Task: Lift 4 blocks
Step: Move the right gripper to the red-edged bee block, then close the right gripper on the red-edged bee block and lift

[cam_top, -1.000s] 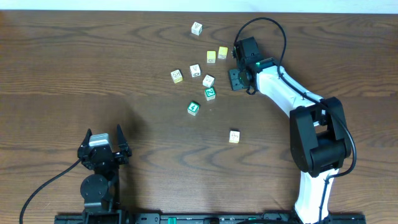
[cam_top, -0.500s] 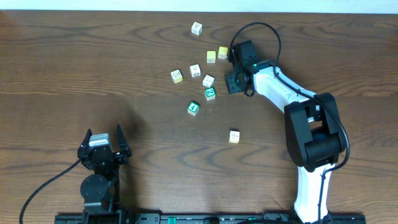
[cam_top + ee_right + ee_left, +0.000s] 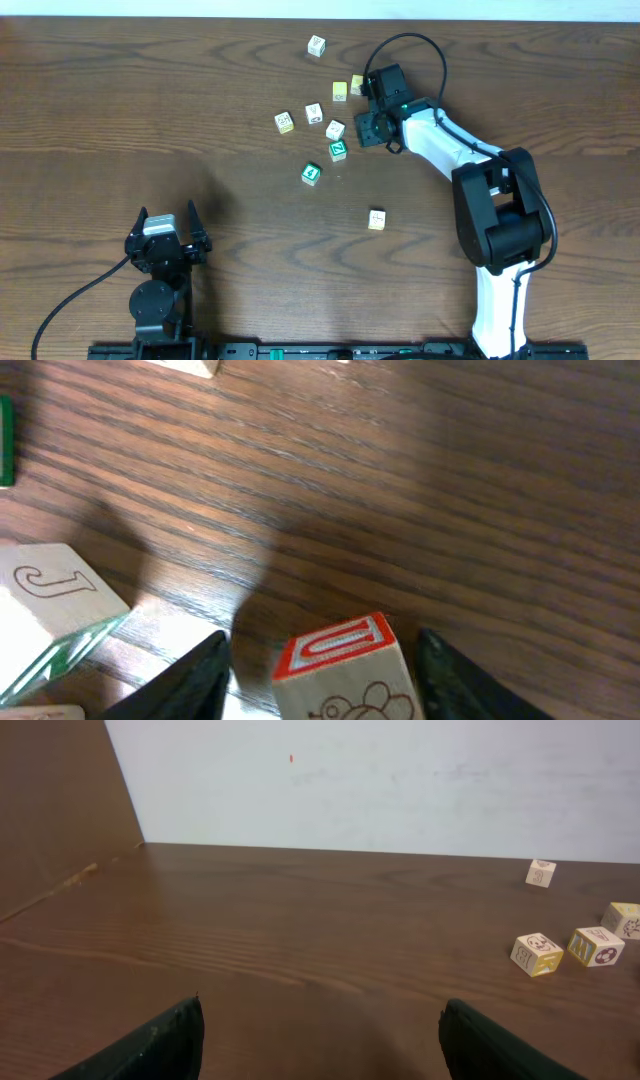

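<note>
Several small wooden blocks lie scattered on the far middle of the table. Among them are a green one with a white letter (image 3: 338, 150), a second green one (image 3: 311, 173) and a cream one (image 3: 376, 219) lying apart nearer the front. My right gripper (image 3: 372, 128) hangs low at the cluster's right edge. In the right wrist view it (image 3: 322, 660) is open around a block with a red-bordered U (image 3: 345, 660), with a gap on each side. I cannot pick that block out from overhead. My left gripper (image 3: 167, 214) (image 3: 320, 1040) stands open and empty at the front left.
Two yellow cubes (image 3: 340, 91) (image 3: 357, 84) and white lettered cubes (image 3: 313, 113) (image 3: 335, 129) (image 3: 316, 45) lie close to the right gripper. A block with a J and a green side (image 3: 50, 600) sits just left of its left finger. The right arm (image 3: 470, 150) reaches in from the front right.
The right gripper has slid a little to the left, toward the cluster of blocks. The left arm and the blocks seen from overhead have not moved.
</note>
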You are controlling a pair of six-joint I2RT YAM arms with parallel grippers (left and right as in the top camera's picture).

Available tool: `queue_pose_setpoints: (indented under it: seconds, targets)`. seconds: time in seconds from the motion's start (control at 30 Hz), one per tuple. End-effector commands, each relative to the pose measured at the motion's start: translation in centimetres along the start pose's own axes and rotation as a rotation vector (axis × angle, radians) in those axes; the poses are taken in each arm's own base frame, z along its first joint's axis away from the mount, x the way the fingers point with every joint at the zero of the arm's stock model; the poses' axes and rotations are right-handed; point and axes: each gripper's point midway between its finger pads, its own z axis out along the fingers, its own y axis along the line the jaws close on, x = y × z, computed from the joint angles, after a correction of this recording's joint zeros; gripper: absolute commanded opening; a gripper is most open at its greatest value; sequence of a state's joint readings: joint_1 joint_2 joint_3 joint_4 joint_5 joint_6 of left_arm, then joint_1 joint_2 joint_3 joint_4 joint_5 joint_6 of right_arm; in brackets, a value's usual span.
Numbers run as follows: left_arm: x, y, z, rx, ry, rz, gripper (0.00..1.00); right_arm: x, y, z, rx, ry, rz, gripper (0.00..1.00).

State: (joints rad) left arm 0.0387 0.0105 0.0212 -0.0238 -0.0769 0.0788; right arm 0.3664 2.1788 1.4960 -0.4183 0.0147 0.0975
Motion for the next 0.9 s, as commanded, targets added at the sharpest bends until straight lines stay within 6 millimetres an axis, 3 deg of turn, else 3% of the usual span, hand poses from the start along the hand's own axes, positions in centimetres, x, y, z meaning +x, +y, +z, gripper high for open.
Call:
queue_pose_setpoints:
  seconds: [0.0, 0.2, 0.37, 0.5, 0.57, 0.73, 0.87]
  targets:
    - [1.8, 0.3, 0.1, -0.017, 0.055, 0.002, 0.76, 0.3, -0.5, 0.6, 0.05, 0.009, -0.007, 0.49]
    - [1.8, 0.3, 0.1, -0.017, 0.055, 0.002, 0.76, 1.6, -1.1, 0.5, 0.083, 0.058, 0.092, 0.41]
    - [1.8, 0.3, 0.1, -0.017, 0.055, 0.002, 0.76, 2.1, -1.8, 0.4, 0.127, 0.07, 0.154, 0.41]
    - [1.8, 0.3, 0.1, -0.017, 0.055, 0.002, 0.76, 1.7, -1.7, 0.4, 0.124, 0.056, 0.149, 0.59]
    - [1.8, 0.3, 0.1, -0.017, 0.055, 0.002, 0.76, 1.1, -1.7, 0.5, 0.123, 0.034, 0.126, 0.61]
    - [1.8, 0.3, 0.1, -0.017, 0.055, 0.002, 0.75, 0.7, -2.0, 0.4, 0.137, 0.015, 0.168, 0.56]
    - [1.8, 0.3, 0.1, -0.017, 0.055, 0.002, 0.76, 0.6, -1.0, 0.5, 0.09, 0.017, 0.134, 0.52]
